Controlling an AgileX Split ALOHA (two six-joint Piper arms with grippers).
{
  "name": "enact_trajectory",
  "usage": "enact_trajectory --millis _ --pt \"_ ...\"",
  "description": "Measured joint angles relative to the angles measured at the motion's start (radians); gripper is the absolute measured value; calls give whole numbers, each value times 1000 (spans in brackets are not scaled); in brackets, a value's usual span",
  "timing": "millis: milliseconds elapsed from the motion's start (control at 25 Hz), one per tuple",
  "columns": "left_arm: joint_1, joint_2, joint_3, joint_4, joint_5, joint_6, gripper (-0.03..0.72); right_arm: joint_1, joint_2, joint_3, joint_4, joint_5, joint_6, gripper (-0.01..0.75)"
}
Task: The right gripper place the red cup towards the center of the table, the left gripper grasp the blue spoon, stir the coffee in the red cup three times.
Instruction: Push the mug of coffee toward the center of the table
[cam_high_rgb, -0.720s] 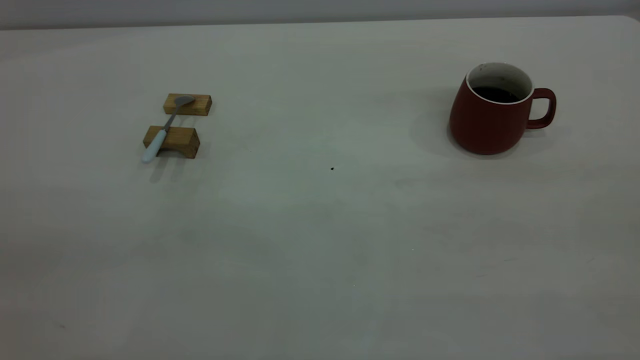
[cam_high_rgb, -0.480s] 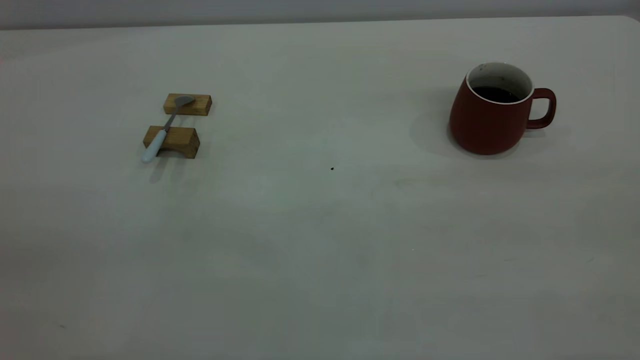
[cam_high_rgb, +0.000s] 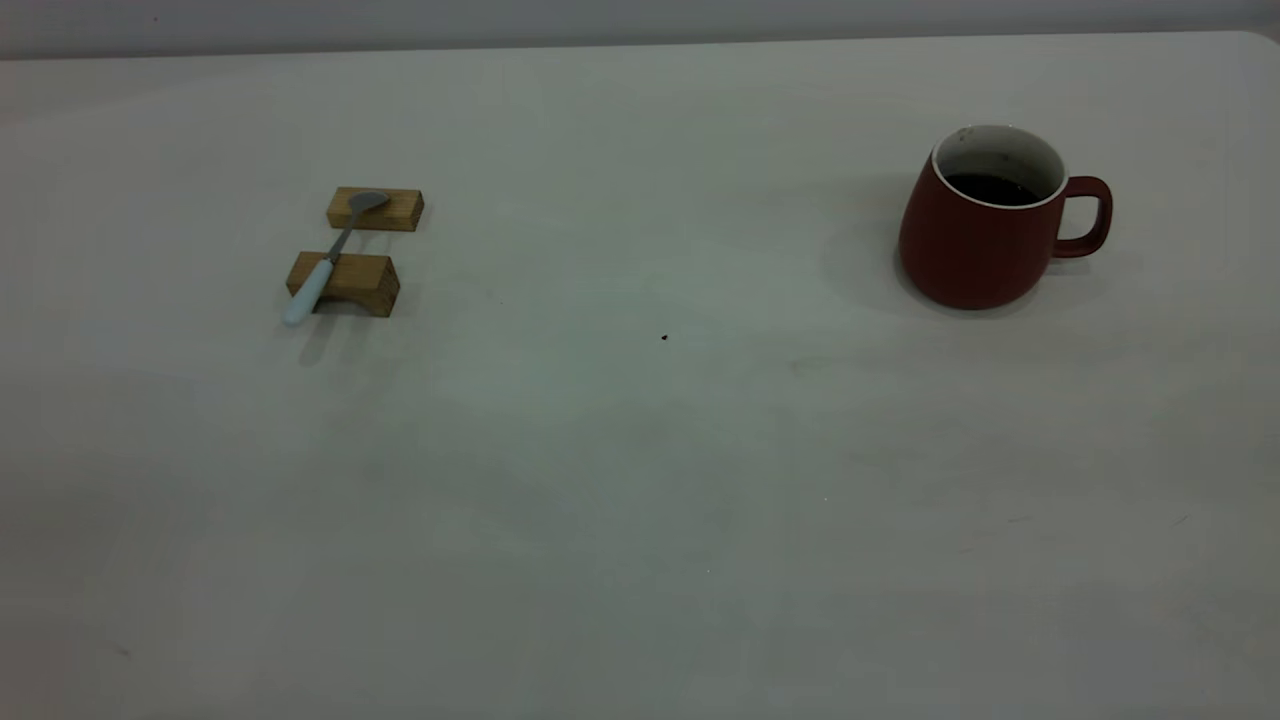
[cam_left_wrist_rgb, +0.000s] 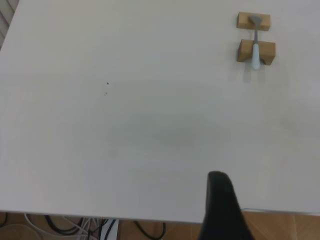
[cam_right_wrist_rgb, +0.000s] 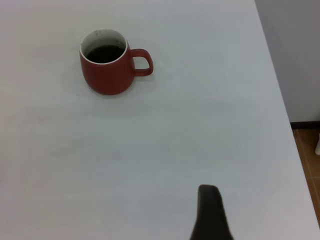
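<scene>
Nothing is changing across the last moments in the exterior view: the red cup (cam_high_rgb: 985, 225) and the blue spoon (cam_high_rgb: 325, 262) are sitting exactly where they were, so the task is not yet under way. The cup is standing upright at the right side of the table (cam_high_rgb: 640, 500), handle pointing away from the centre, well apart from the spoon, and is holding dark coffee (cam_high_rgb: 990, 189) well below its white rim. The spoon is lying across two wooden blocks (cam_high_rgb: 350, 250) at the left side, bowl on the farther block. Only one dark finger each of the left gripper (cam_left_wrist_rgb: 222, 207) and the right gripper (cam_right_wrist_rgb: 211, 212) is showing, both hanging high over the table near its edge, holding nothing; whether released or clenched cannot be told.
</scene>
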Motion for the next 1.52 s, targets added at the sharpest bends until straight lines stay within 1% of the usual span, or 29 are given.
enact_trajectory --millis 600,960,1080,1240,1400,1480,1520 --pt "0 0 0 0 0 0 548 0 0 0 2 0 0 584" --pt "0 0 0 0 0 0 548 0 27 -4 134 -14 -1 584" --pt "0 0 0 0 0 0 548 0 116 -20 152 -90 -15 584" --pt "0 0 0 0 0 0 548 0 342 -22 164 -273 -100 584" --pt "0 0 0 0 0 0 548 0 640 -24 246 -521 -259 584" --pt "0 0 0 0 0 0 548 0 801 -41 314 -604 -358 584" --pt "0 0 0 0 0 0 548 0 889 -60 348 -623 -416 584"
